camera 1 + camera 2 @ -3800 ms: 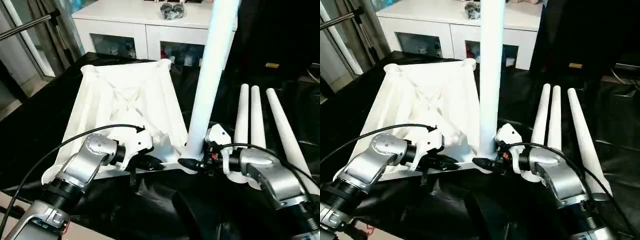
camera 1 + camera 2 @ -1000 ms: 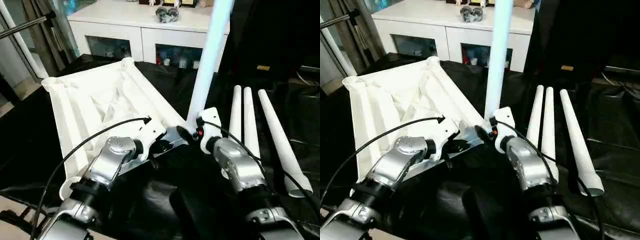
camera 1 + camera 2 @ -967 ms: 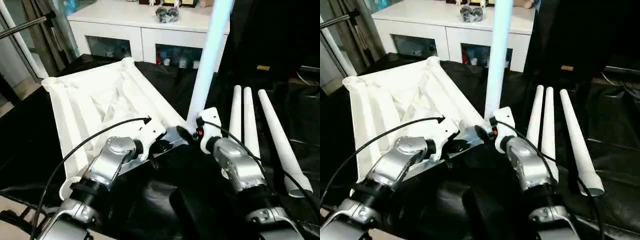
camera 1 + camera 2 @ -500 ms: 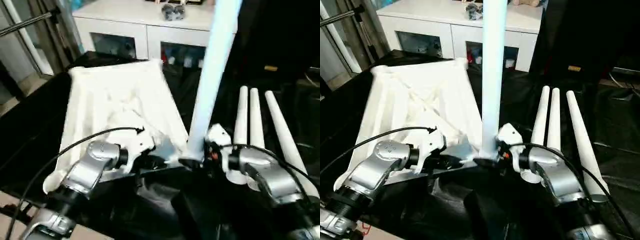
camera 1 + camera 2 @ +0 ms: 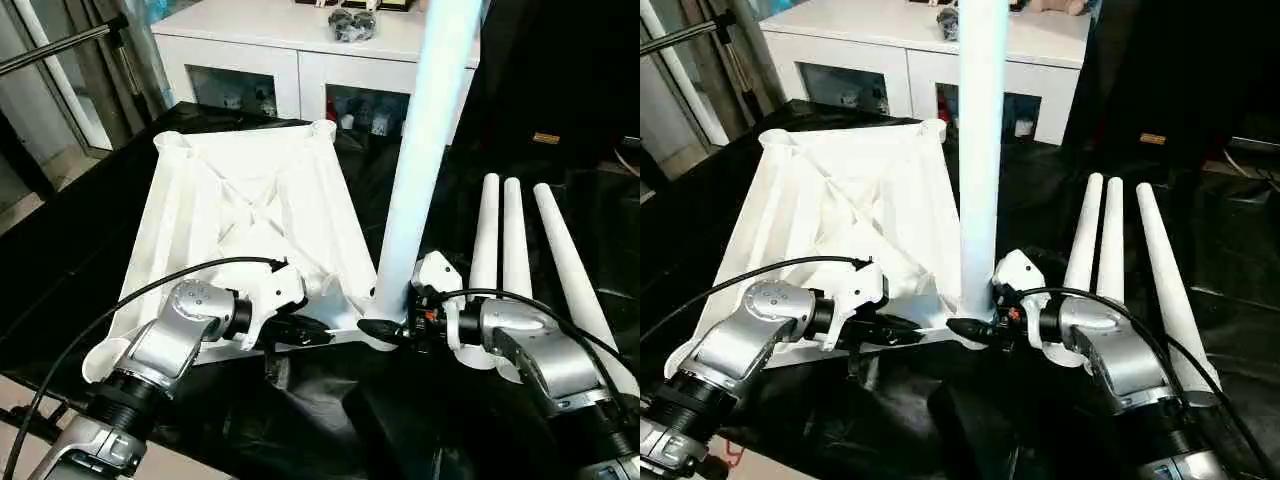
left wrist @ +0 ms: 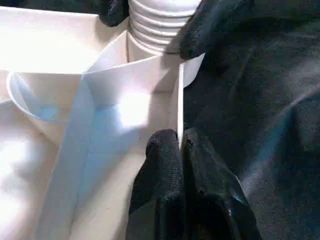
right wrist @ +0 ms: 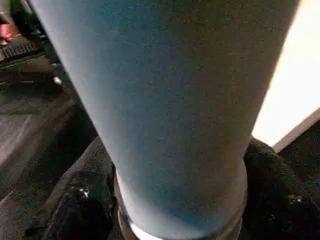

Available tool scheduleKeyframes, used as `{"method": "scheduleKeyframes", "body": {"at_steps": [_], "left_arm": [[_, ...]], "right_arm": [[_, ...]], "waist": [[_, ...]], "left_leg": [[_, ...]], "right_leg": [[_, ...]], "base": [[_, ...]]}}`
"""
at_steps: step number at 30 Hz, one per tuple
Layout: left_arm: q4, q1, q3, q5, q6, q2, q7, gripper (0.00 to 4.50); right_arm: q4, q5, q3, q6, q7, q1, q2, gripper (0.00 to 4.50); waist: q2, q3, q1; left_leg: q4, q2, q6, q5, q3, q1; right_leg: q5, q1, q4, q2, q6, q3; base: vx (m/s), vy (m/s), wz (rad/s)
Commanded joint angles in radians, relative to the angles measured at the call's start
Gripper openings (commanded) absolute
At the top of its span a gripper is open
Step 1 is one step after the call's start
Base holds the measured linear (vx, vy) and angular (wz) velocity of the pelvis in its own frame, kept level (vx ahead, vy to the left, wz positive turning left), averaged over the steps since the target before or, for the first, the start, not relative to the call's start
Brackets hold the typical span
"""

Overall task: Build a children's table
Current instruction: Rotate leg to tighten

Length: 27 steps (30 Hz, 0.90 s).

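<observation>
Left gripper (image 6: 179, 145) level, pinching tabletop (image 5: 250, 200) rim, right gripper (image 5: 385, 325) level, clasping upright leg (image 5: 420, 160)

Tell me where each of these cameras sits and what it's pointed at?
Head pair, two eyes: look down over both silver forearms at the upturned tabletop, the standing leg and three spare legs.
Left wrist: looks along the left gripper, pinching the tabletop's edge.
Right wrist: looks at the standing leg between the right gripper's fingers.
Shared: the standing leg's base.

Black-draped surface (image 5: 80, 260) — tabletop (image 5: 250, 210), 3 loose legs (image 5: 510, 240) (side by side).
</observation>
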Motion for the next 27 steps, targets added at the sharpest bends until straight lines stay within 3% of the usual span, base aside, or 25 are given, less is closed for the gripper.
{"method": "scheduleKeyframes", "body": {"at_steps": [1,2,4,6,10,12,15,20,22,27], "left_arm": [[-0.016,-0.038,0.004,-0.020,-0.007,-0.056,0.050,0.00],[-0.001,-0.049,0.011,-0.013,-0.001,-0.072,0.082,0.00],[0.030,-0.072,0.028,0.004,0.008,-0.106,0.155,0.00],[0.071,-0.106,0.050,0.029,0.013,-0.154,0.263,0.00],[0.118,-0.146,0.065,0.054,0.051,-0.237,0.408,0.00],[0.120,-0.148,0.066,0.051,0.059,-0.254,0.425,0.00],[0.114,-0.142,0.051,0.058,0.052,-0.280,0.423,0.00],[0.104,-0.133,0.044,0.055,0.047,-0.272,0.403,0.00],[0.079,-0.113,0.029,0.046,0.027,-0.231,0.341,0.00],[0.040,-0.083,0.015,0.028,0.003,-0.160,0.229,0.00]], "right_arm": [[0.052,-0.024,0.050,0.006,-0.077,-0.012,0.077,2.78],[0.109,-0.053,0.031,-0.013,-0.168,-0.034,0.113,2.78],[0.178,-0.068,0.002,-0.011,-0.275,-0.064,0.160,2.78],[0.252,-0.073,-0.042,0.012,-0.420,-0.104,0.220,2.77],[0.378,-0.085,-0.099,0.056,-0.622,-0.164,0.299,2.77],[0.394,-0.093,-0.096,0.044,-0.627,-0.168,0.309,2.77],[0.392,-0.077,-0.107,0.018,-0.578,-0.176,0.331,3.46],[0.384,-0.087,-0.091,-0.010,-0.559,-0.182,0.317,3.73],[0.339,-0.077,-0.062,-0.058,-0.456,-0.171,0.276,3.80],[0.212,-0.052,-0.005,-0.090,-0.234,-0.121,0.179,3.80]], "waist": [[-0.009,-0.057,-0.003],[-0.010,-0.054,-0.010],[-0.010,-0.054,-0.023],[-0.010,-0.050,-0.033],[-0.011,-0.053,-0.035],[-0.010,-0.054,-0.034],[-0.010,-0.057,-0.030],[-0.007,-0.058,-0.029],[-0.006,-0.057,-0.029],[-0.005,-0.061,-0.026]], "left_leg": [[-0.075,0.024,0.039,-0.202,-0.005,0.006],[-0.077,0.023,0.025,-0.221,-0.005,0.005],[-0.080,0.019,-0.005,-0.253,-0.011,0.005],[-0.080,0.019,-0.010,-0.279,-0.010,0.014],[-0.079,0.016,-0.004,-0.272,-0.010,0.015],[-0.078,0.016,-0.006,-0.268,-0.010,0.014],[-0.079,0.018,0.012,-0.248,-0.009,0.009],[-0.078,0.017,0.019,-0.237,-0.007,0.007],[-0.079,0.018,0.020,-0.262,-0.008,0.009],[-0.077,0.022,0.039,-0.224,-0.008,0.005]], "right_leg": [[-0.296,0.051,-0.077,-0.055,-0.186,0.049],[-0.339,0.047,-0.081,-0.056,-0.176,0.049],[-0.417,0.052,-0.088,-0.057,-0.148,0.042],[-0.446,0.042,-0.098,-0.056,-0.138,0.044],[-0.447,0.043,-0.100,-0.056,-0.126,0.045],[-0.432,0.044,-0.098,-0.055,-0.130,0.044],[-0.364,0.048,-0.092,-0.054,-0.140,0.047],[-0.327,0.050,-0.087,-0.053,-0.159,0.047],[-0.356,0.050,-0.092,-0.054,-0.153,0.046],[-0.268,0.054,-0.080,-0.053,-0.177,0.048]], "base": [[0.000,0.000,0.00],[0.000,0.000,0.00],[0.000,0.000,0.00],[0.000,0.000,0.00],[0.000,0.000,0.00],[0.000,0.000,0.00],[0.000,0.000,0.00],[0.000,0.000,0.00],[0.000,0.000,0.00],[0.000,0.000,0.00]]}}
